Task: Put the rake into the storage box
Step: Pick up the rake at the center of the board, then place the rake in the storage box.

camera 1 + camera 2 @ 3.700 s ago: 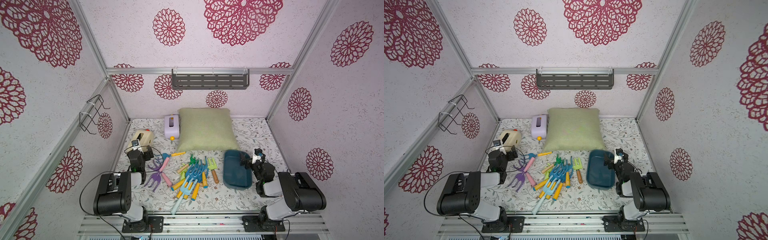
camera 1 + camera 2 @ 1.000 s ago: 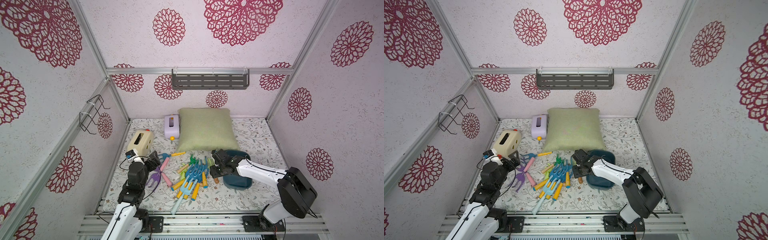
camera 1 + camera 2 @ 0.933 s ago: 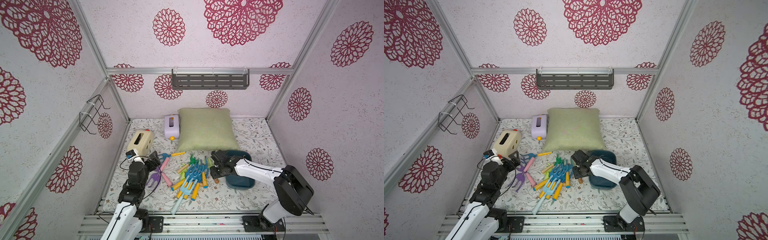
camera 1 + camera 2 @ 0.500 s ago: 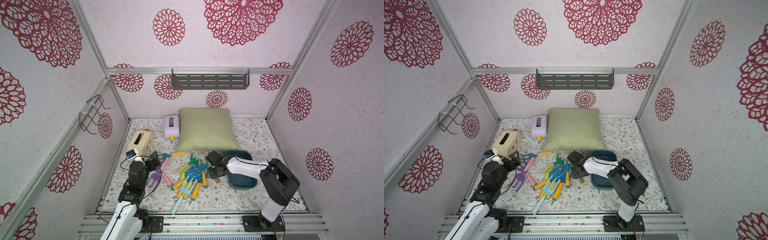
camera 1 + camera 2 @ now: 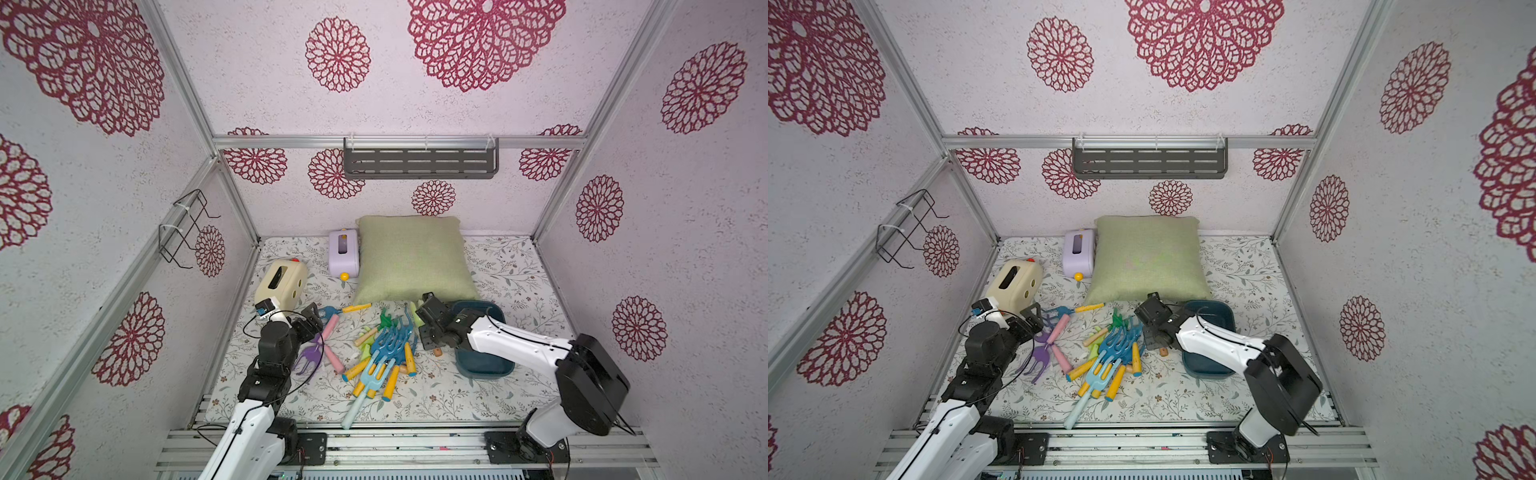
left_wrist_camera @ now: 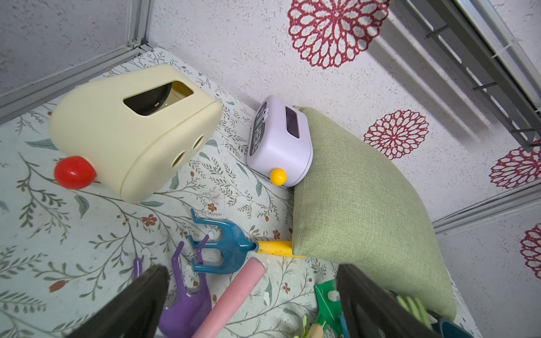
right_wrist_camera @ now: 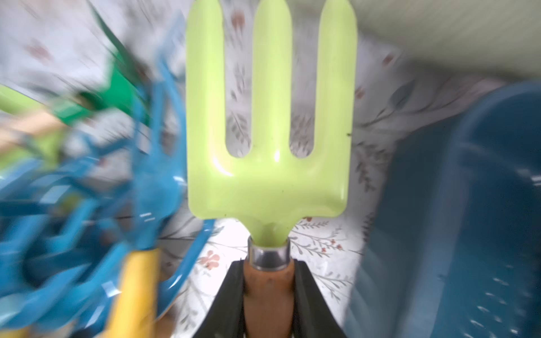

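1. Within our right claw point(image 7: 269, 281), clamped tight on the brown handle, sits the lime rake point(image 7: 269, 131), tines pointing straight ahead toward the green cushion point(image 5: 411, 257).
2. Just beside it, on our right, the storage box point(image 7: 468, 219) lies roughly parallel.
3. Our left claw point(image 6: 251, 270) gapes empty, well apart.
4. Floral desk point(image 5: 519, 266) beneath; a tool pile point(image 5: 386, 353) crowds the left side.

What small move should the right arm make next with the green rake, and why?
Probably a short straight lift before any sideways carry. The right tool is shut on the handle of the lime rake, whose head sits close beside the tangled blue rakes. The storage box stands close on the other side, and its wall has to be cleared.
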Motion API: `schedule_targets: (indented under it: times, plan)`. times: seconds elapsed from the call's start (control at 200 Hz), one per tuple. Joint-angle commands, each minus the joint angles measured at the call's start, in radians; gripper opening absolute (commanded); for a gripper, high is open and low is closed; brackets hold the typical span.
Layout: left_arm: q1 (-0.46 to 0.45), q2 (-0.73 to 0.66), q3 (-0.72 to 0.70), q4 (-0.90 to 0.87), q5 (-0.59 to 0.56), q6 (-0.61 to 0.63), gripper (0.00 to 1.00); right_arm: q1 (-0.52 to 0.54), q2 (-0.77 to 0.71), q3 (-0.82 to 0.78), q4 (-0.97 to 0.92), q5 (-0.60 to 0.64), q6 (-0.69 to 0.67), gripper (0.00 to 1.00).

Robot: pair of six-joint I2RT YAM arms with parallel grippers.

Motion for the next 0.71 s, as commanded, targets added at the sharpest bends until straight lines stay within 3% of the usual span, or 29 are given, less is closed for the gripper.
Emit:
schedule_targets:
  times: [0.0, 0.38, 0.56, 0.7]
  plan:
    - [0.001, 0.027, 0.028, 0.038, 0.039, 0.002, 0.98, -0.005, -0.133, -0.024, 0.010, 0.042, 0.038, 0.12]
    - [-0.003, 0.184, 0.070, 0.054, 0.074, 0.008, 0.97, -0.248, -0.417, -0.218, -0.078, 0.001, 0.026, 0.12]
    - [-0.030, 0.237, 0.085, 0.054, 0.060, -0.007, 0.97, -0.284, -0.431, -0.294, -0.051, -0.031, 0.038, 0.13]
    - [-0.090, 0.236, 0.116, -0.051, 0.002, -0.044, 0.98, -0.286, -0.393, -0.327, -0.024, -0.011, 0.049, 0.16]
